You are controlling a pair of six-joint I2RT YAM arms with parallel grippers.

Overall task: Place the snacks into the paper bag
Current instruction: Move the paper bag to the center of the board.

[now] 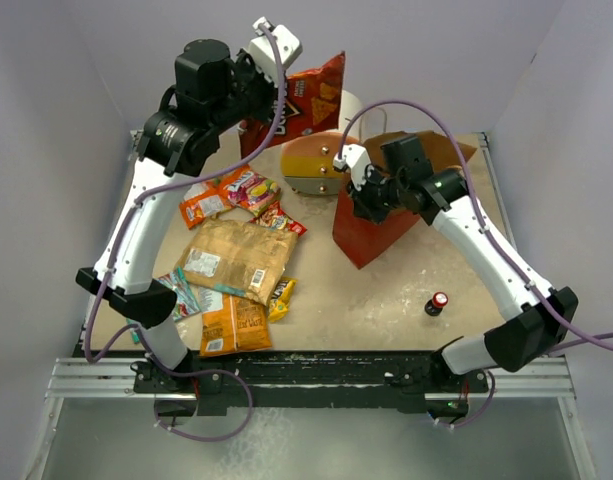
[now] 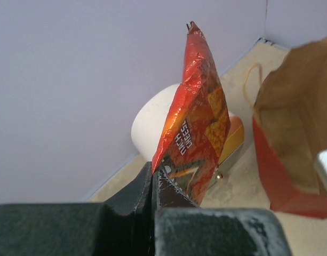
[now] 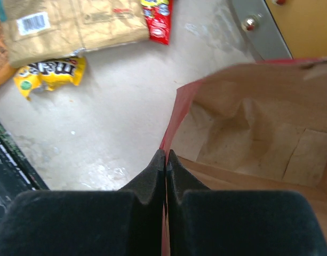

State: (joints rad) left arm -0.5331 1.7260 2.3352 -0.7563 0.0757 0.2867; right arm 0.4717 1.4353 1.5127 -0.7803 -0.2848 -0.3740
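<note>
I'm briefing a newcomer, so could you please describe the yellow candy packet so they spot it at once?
Look at the snack pile on the table's left half. At its near right edge, beside the orange chip bag, lies the yellow packet. It is far smaller than that bag and the tan bag.

Chip bag [image 1: 321, 95] upper centre; drawer unit [image 1: 306, 170] just below; paper bag [image 1: 361, 235] right of unit; packets [image 1: 231, 260] centre-left; bottle [image 1: 438, 302] lower right.
</note>
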